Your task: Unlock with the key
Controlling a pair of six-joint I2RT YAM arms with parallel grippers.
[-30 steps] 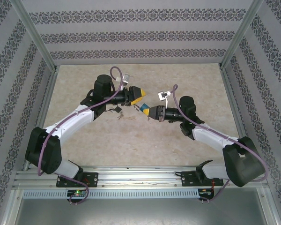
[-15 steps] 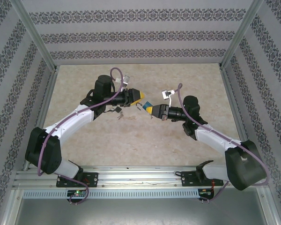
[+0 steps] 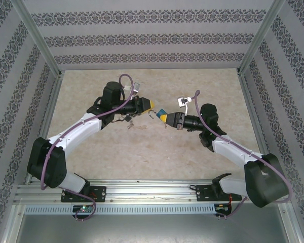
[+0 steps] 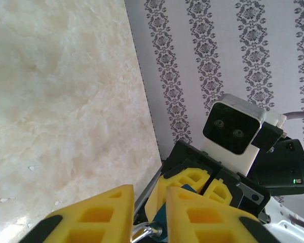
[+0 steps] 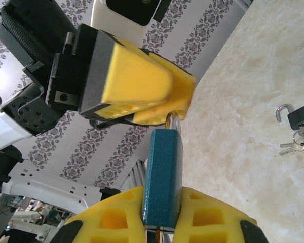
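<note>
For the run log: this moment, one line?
left tool: partly open, empty | right tool: shut on blue padlock | black padlock, keys: on table

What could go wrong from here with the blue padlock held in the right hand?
The left hand is empty, near the thin shackle of the blue padlock, held in mid-air by the right hand; a tug might slip it free. Only the right hand is busy, while keys lie on the table by a black padlock.

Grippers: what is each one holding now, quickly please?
Left gripper: empty, partly open near the shackle of the blue padlock.
Right gripper: closed on the blue padlock's body.
</note>
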